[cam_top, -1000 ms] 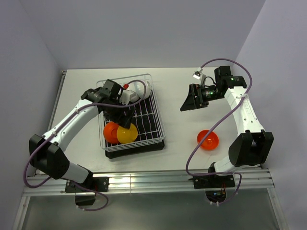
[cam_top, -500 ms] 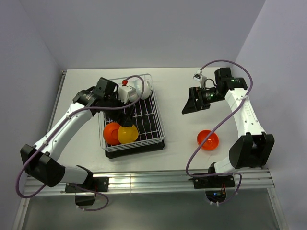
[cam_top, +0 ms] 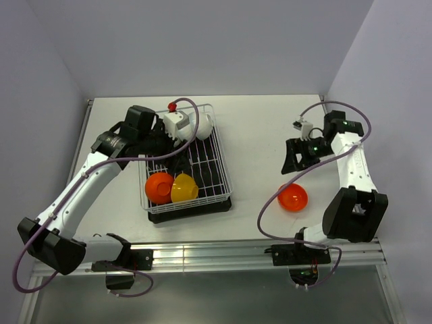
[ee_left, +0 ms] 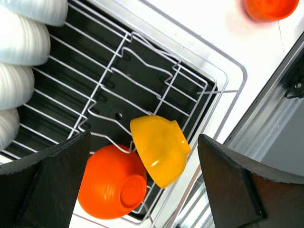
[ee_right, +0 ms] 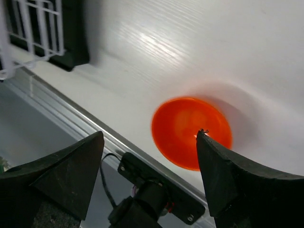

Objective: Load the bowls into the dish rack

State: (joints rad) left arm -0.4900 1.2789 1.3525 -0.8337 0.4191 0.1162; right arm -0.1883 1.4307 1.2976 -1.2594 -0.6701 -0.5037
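The white wire dish rack (cam_top: 224,164) holds white bowls (cam_top: 201,123) at its back. A red-orange bowl (cam_top: 159,187) and a yellow-orange bowl (cam_top: 183,188) lean at its front. My left gripper (cam_top: 172,152) hovers open above the rack. In the left wrist view its fingers (ee_left: 61,175) straddle, well above, the yellow bowl (ee_left: 159,149) and the orange one (ee_left: 111,183). Another red-orange bowl (cam_top: 292,197) sits upright on the table at the right. My right gripper (cam_top: 291,162) hangs open above it. In the right wrist view that bowl (ee_right: 183,130) lies below the right gripper (ee_right: 149,134), untouched.
The table's near edge has a metal rail (cam_top: 202,253) with the arm bases bolted on. The right arm's base (ee_right: 156,199) shows just beyond the bowl in the right wrist view. Grey walls close in the back and both sides.
My left gripper has pulled up and back from the yellow bowl, which stays leaning in the rack. My right arm has swung right and nearer, over the red-orange bowl on the table.
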